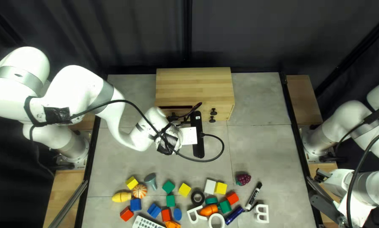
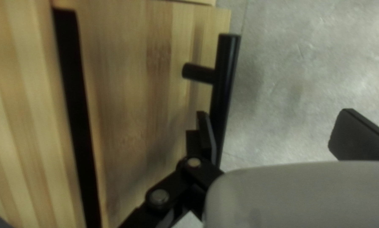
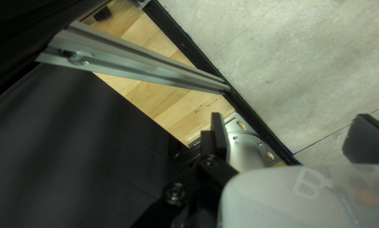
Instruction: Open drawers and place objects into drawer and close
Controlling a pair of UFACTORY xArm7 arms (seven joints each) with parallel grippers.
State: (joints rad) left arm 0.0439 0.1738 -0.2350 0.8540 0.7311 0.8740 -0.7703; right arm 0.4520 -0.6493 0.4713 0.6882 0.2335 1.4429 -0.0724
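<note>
In the top left view my left gripper is mostly hidden beneath its wrist, in front of the wooden cabinet. A drawer stands slightly open, with a dark gap behind its front. Between the open fingers of my left gripper is the drawer's black bar handle, close against one finger and far from the other. My right gripper is at the table's right edge; in its wrist view the right gripper is open and empty.
Coloured blocks, a grape cluster, a marker, white letters and several toys lie along the near side. Two dark knobs stick out beside the open drawer. A metal rail crosses near my right gripper.
</note>
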